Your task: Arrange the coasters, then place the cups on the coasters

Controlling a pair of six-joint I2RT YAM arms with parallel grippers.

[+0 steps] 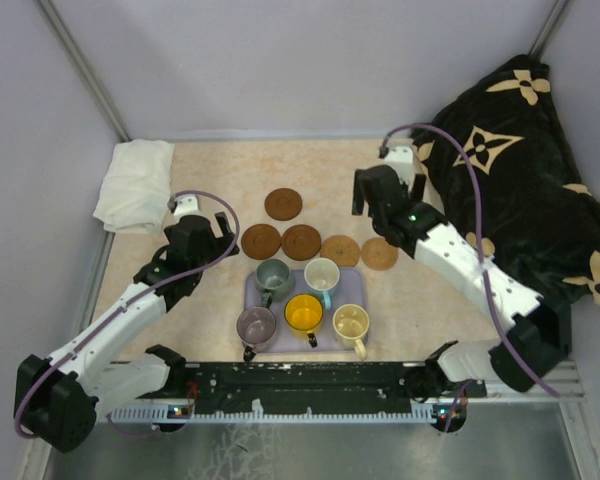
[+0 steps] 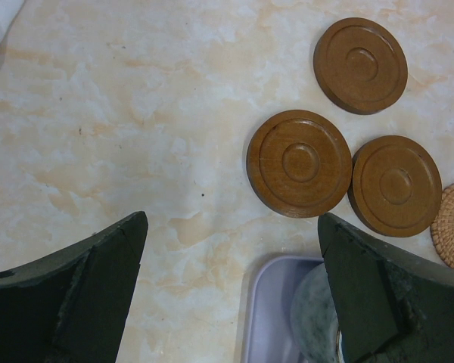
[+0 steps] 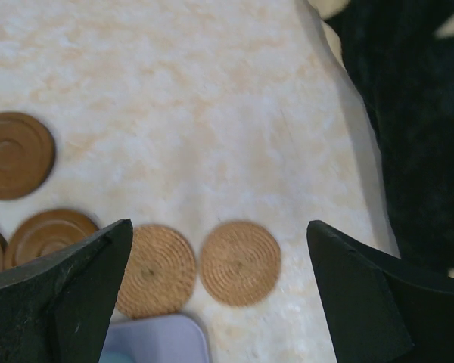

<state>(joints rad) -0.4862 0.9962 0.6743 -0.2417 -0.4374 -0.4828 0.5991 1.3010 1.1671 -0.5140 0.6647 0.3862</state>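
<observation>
Coasters [image 1: 301, 241] and cups [image 1: 303, 313] are the game, so take it from the big stuff down. A marbled beige table [image 1: 220, 180] lies under everything. The black cushion [image 1: 510, 190] with tan flowers slumps well off to the right of the lavender tray [image 1: 356, 285], and a white cloth [image 1: 135, 180] is bunched well beyond the tray's far-left corner.

The left gripper [image 2: 233, 227] hangs over the table off that same corner, fingers spread wide, nothing between them. The right gripper [image 3: 218, 227] hangs beyond the tray's far-right corner, gaping too, and empty.

All five cups stand upright on the tray. The grey-green cup [image 1: 273, 275] and the white-and-blue cup [image 1: 322, 275] are in its far row. The mauve cup [image 1: 256, 324], orange-yellow cup [image 1: 303, 313] and cream cup [image 1: 350, 322] are in its near row.

Four coasters line up just past the tray's far edge, two wooden on the left and two woven on the right. A fifth, wooden, lies further beyond, apart from the line.
</observation>
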